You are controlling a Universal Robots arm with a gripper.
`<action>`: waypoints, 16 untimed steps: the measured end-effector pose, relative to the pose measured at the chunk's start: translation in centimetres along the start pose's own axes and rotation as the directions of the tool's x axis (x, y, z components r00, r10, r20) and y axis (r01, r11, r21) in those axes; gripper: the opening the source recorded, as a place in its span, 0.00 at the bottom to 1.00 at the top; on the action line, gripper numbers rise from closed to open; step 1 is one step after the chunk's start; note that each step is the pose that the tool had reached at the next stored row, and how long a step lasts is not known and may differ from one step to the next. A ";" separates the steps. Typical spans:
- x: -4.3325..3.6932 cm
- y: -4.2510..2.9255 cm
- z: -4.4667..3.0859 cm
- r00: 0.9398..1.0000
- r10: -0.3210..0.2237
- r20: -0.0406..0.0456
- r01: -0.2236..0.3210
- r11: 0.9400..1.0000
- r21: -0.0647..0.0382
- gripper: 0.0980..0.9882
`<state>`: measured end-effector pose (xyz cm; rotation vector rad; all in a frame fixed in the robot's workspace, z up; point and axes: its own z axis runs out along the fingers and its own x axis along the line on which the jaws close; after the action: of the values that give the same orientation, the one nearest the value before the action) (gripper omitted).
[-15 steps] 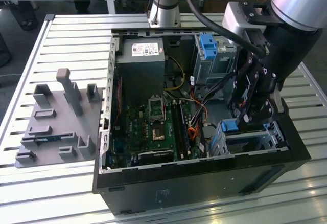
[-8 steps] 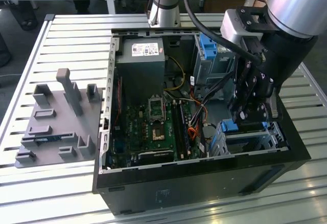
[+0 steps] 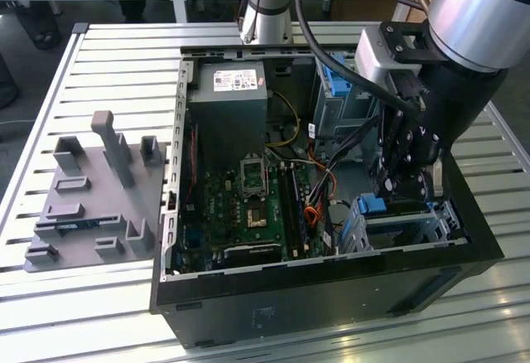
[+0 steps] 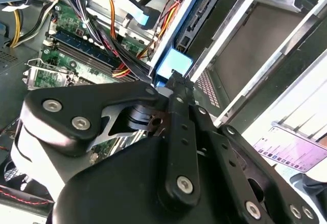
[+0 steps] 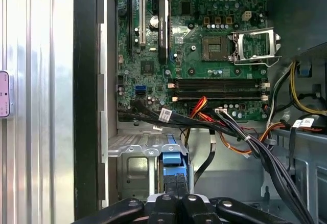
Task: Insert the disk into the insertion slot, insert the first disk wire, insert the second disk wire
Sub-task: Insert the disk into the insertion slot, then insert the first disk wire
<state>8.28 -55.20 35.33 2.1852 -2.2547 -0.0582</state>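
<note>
The pincer [image 5: 176, 179], its fingers pressed together, touches the blue edge of the disk [image 5: 171, 158] inside the insertion slot [image 5: 134, 147].

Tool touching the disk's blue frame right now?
Touching. In the second wrist view the tip of the tool butts against the blue frame of the disk with no gap between them; the first wrist view agrees.

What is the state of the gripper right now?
Gripper: fingers closed, tips against the disk; whether they pinch it cannot be told.
</note>
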 end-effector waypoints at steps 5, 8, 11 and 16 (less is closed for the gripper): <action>0.00 -0.09 0.15 1.000 0.000 0.000 0.000 1.000 0.000 0.01; 0.00 -0.21 0.19 1.000 0.000 0.000 0.000 1.000 0.000 0.01; -0.01 -0.33 0.22 1.000 0.000 0.000 0.000 1.000 0.000 0.01; -0.01 -0.79 0.21 1.000 0.000 0.000 0.000 1.000 0.000 0.01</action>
<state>9.06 -55.20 35.10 2.1855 -2.2546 -0.0584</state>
